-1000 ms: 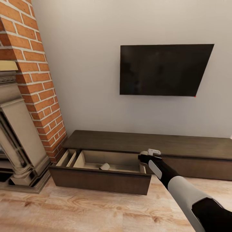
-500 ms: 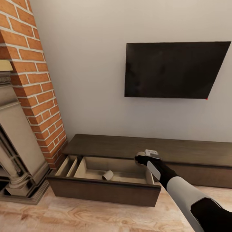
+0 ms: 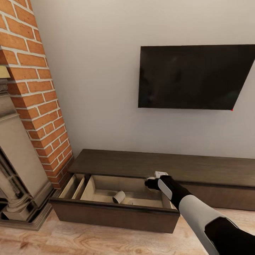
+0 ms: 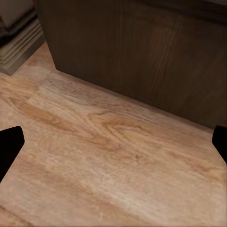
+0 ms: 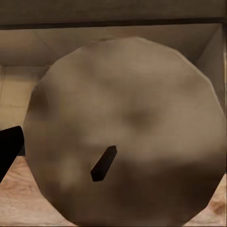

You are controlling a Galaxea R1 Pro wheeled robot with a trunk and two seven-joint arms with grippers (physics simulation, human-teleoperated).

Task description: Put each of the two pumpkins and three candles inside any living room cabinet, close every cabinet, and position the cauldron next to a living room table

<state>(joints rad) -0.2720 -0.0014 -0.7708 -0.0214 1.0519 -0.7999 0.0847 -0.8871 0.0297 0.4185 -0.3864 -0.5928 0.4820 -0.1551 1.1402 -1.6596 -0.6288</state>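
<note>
Your right arm is stretched out over the open drawer of the long low dark brown wooden cabinet (image 3: 166,166), and your right tool (image 3: 153,181) hangs above the drawer's right end. Look down the right wrist camera: a stubby beige-grey candle (image 5: 125,132) sits end-on right up against the lens, its small dark wick (image 5: 103,163) pointing back at you, with the pale drawer walls showing behind it. One black fingertip (image 5: 8,146) pokes in at the edge beside the candle, so your right tool is clamped around that candle, carrying it above the drawer's pale interior.

Down in the drawer, a second beige-grey candle (image 3: 119,197) lies tipped on its side on the pale floor, nearer the middle, well apart from your tool. The drawer is pulled out, its dark front panel standing proud of the rest of the cabinet, and a narrow divided compartment shows at its left end.

Your left tool (image 4: 113,142) points at the light wooden plank floor (image 4: 109,161), just in front of the cabinet's dark front face. Its two black fingertips (image 4: 9,144) sit at opposite edges of the wrist camera's picture, spread wide with nothing between them.

A red brick chimney column (image 3: 32,88) and a stone-coloured fireplace surround (image 3: 17,177) stand left of the cabinet, and a black flat screen (image 3: 194,76) hangs on the pale wall above it.
</note>
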